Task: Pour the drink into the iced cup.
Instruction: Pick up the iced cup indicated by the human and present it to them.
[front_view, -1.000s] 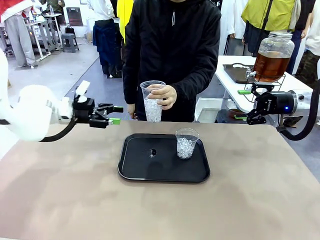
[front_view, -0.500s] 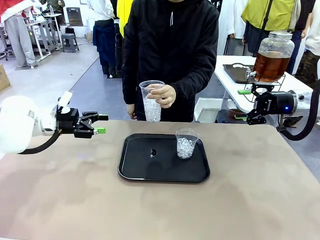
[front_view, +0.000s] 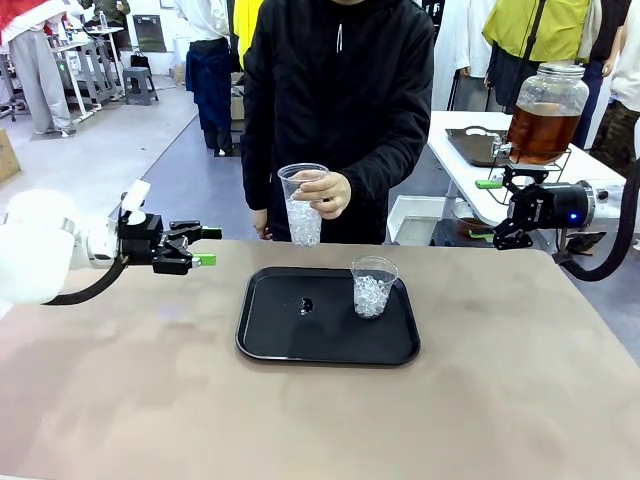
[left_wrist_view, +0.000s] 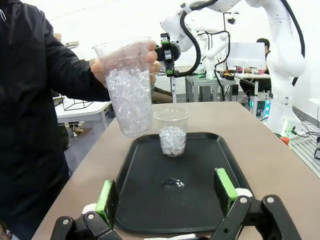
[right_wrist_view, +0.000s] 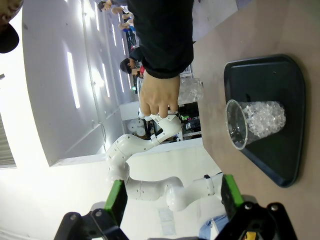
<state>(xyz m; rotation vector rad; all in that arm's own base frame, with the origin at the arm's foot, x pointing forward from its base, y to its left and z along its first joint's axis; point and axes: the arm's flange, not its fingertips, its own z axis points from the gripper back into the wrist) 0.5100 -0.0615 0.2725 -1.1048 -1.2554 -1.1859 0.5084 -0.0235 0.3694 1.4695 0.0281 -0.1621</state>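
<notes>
While both claws stand wide open and empty, the left claw (front_view: 208, 247) hovers off the tray's (front_view: 250, 340) left side and the right claw (front_view: 484, 210) hangs at the table's far right corner. I see no drink in either cup. The tall cup (front_view: 303, 205) in the person's hand (front_view: 328, 190) and the small cup (front_view: 372, 287) on the tray both look to hold only ice. The only amber drink (front_view: 538, 135) I can find sits in a jar (front_view: 548, 100) on the next table, well apart. My worries are these: the hand wraps the tall cup, so a careless grab could catch fingers or buckle thin plastic, and a hasty tip could send ice over the small cup's rim. Since a second ago my left arm has drawn back leftward, away from the tall cup. The cups and the right claw have stayed put.
</notes>
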